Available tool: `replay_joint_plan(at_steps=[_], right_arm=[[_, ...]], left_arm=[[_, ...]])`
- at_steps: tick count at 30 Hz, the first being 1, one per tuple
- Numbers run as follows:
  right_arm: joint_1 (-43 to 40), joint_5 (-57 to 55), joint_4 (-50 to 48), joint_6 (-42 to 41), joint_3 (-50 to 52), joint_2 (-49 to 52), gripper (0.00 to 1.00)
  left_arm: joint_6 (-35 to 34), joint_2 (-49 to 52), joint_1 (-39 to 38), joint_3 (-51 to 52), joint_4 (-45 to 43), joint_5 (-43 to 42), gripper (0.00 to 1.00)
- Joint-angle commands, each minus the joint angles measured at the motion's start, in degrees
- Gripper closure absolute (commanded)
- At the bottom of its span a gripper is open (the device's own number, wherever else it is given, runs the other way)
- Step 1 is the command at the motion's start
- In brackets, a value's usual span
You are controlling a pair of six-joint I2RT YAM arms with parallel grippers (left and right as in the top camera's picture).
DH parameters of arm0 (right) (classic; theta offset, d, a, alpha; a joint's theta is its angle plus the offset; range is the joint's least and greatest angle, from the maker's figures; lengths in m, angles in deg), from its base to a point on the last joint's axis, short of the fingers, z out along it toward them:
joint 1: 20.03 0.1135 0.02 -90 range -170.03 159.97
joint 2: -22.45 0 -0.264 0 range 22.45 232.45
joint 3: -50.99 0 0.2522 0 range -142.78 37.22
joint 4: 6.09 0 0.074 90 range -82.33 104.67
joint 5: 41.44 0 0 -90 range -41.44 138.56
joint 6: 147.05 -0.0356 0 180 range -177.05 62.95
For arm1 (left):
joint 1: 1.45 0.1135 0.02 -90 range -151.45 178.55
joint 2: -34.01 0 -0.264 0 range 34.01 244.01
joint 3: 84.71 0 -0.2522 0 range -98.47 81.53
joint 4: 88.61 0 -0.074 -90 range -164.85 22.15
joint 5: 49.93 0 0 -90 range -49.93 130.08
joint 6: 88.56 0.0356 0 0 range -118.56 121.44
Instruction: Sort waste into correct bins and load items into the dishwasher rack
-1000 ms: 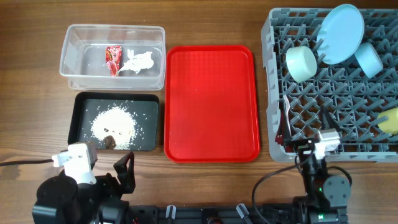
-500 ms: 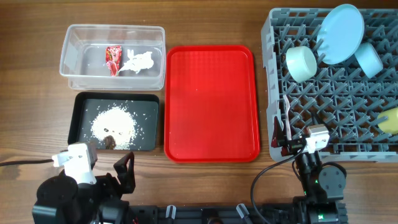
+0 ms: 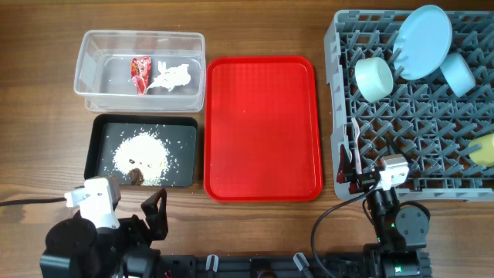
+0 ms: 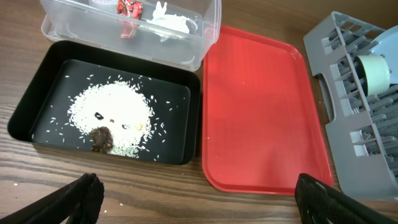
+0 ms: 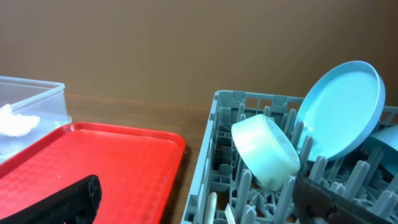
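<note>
The grey dishwasher rack [image 3: 343, 100] holds the light blue plate [image 3: 423, 40], pale green bowl [image 3: 374, 79], small blue bowl [image 3: 458, 73] and yellow cup [image 3: 485, 148]. The white spoon [image 5: 214, 208] and fork [image 5: 231, 214] lie in its near corner. The clear tub [image 3: 100, 46] holds the red wrapper [image 3: 141, 73] and white napkin [image 3: 171, 77]. The black tray [image 3: 104, 120] holds rice crumbs [image 3: 143, 150] and a brown lump [image 3: 137, 176]. My left gripper [image 4: 202, 205] is open and empty over bare wood. My right gripper [image 5: 199, 202] is open and empty at the rack's near-left corner.
The flat red serving tray [image 3: 261, 127] lies between the bins and the rack, with nothing on it. Both arms sit at the table's front edge, the left [image 3: 143, 207] below the black tray and the right [image 3: 363, 179] by the rack.
My right wrist shifted a little to the left along the rack's front edge, then stayed still. The left arm and all objects have not moved.
</note>
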Motion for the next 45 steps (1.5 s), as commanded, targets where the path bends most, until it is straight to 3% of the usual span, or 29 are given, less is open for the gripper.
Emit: replay_joint_plan(at_steps=[1,7,12,20,28,45], right_arm=[[0.0,0.9,-0.2,0.2,0.1,-0.6,0.0],[0.0,0.9,-0.2,0.2,0.1,-0.6,0.0],[0.0,0.9,-0.2,0.2,0.1,-0.6,0.0],[0.0,0.9,-0.2,0.2,0.1,-0.6,0.0],[0.0,0.9,-0.2,0.2,0.1,-0.6,0.0],[0.0,0.9,-0.2,0.2,0.1,-0.6,0.0]], left_arm=[[1.0,-0.3,-0.2,0.2,-0.1,0.5,0.0],[1.4,-0.8,7.4,3.0,-6.5,3.4,0.0],[1.2,-5.8,14.9,18.1,-21.0,2.9,0.0],[0.9,-19.6,15.2,43.0,-47.8,2.7,0.0],[1.0,-21.9,13.7,54.2,-66.9,5.1,0.0],[2.7,-21.9,10.5,56.7,-68.0,2.9,0.0]])
